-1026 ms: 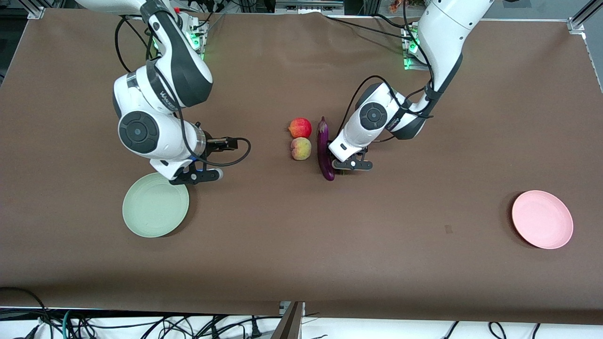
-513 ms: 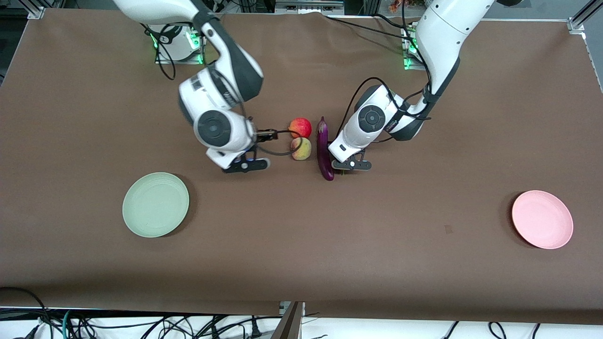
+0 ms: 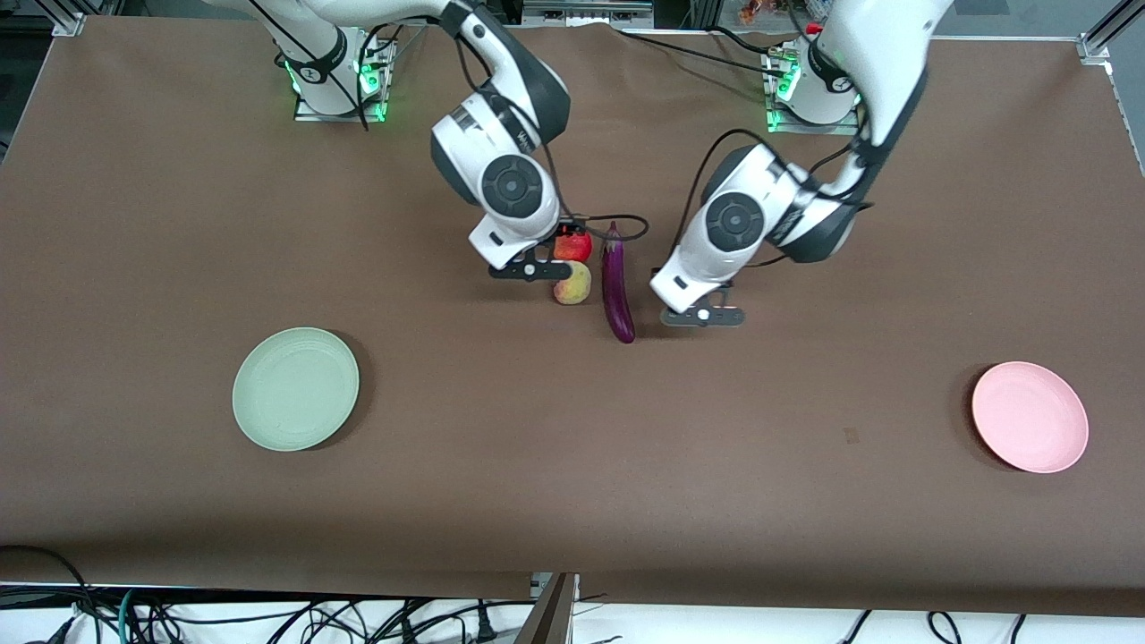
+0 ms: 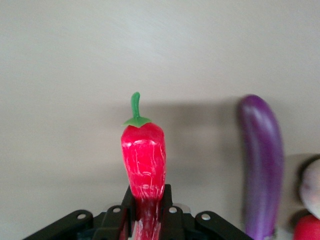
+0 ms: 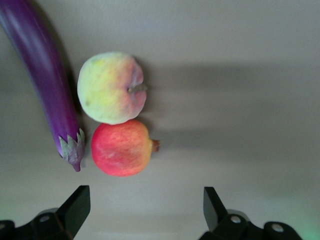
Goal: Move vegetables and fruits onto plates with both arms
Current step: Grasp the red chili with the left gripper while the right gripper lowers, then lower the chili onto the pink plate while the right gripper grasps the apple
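Left gripper (image 4: 148, 220): jaws pinched on the red chili pepper (image 4: 144, 157), which sticks out past the fingertips with its green stem pointing away from the wrist. In the front view this gripper (image 3: 702, 315) is up over bare counter (image 3: 572, 465), beside the eggplant (image 3: 616, 284) on the side toward the left arm's end; the pepper itself is hidden there under the wrist.

Right gripper (image 5: 145, 210): jaws spread wide, nothing between them. Right wrist view shows the red fruit (image 5: 122, 148) closest to the fingers (image 5: 76, 202), roughly centred in the gap, with the peach (image 5: 112, 94) touching it on the side away from the jaws. In the front view the gripper (image 3: 530, 268) hangs over the red fruit (image 3: 575, 247), partly covering it.

Layout on counter: red fruit, then peach (image 3: 572, 284) nearer the front camera, touching. Eggplant lies lengthwise just beside both, toward the left arm's end, stem end level with the red fruit.

Green plate (image 3: 295, 388) sits near the right arm's end, pink plate (image 3: 1030, 417) near the left arm's end, both well apart from the produce and nearer the front camera.
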Tool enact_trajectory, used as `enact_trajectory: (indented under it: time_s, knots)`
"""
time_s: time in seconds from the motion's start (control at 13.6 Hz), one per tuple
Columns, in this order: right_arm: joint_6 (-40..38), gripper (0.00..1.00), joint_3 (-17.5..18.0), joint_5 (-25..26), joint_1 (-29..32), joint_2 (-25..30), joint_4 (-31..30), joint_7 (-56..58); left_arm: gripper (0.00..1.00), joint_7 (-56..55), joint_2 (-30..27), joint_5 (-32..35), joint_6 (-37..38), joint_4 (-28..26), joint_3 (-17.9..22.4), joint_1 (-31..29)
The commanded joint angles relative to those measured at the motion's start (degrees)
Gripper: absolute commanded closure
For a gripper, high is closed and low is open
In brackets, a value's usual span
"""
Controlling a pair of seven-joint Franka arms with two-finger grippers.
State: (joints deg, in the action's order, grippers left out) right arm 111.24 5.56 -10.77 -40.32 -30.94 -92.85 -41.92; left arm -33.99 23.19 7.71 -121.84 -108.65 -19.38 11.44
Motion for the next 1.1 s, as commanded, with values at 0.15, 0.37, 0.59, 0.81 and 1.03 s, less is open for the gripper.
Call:
enact_trajectory:
  time_s: [0.15, 0.37, 0.59, 0.81, 1.03]
  knots:
    - [7.14, 0.0, -0.46, -0.66, -4.24, 0.89, -4.71, -4.92, 0.97, 17.14, -3.77, 5.73, 5.64, 3.08, -0.22, -10.09]
    - [9.25, 0.0, -0.72, -0.05, -5.82, -1.13, -4.8, -5.45, 0.96, 31.66, -3.42, 5.73, 5.64, 5.64, -0.22, -18.53]
    - [12.23, 0.0, -0.73, 0.66, -6.35, -3.68, -4.8, -5.45, 0.96, 42.39, -0.89, 7.3, 4.68, 8.44, 0.13, -25.74]
    - [14.79, 0.0, -1.08, 2.68, -6.88, -5.53, -4.71, -6.15, 0.96, 52.85, 6.67, 17.13, 4.06, 17.3, 0.05, -30.67]
    - [15.94, 0.0, -1.17, 3.29, -6.88, -6.14, -4.54, -6.15, 0.96, 63.49, 13.35, 23.21, 2.14, 23.3, 0.22, -34.0]
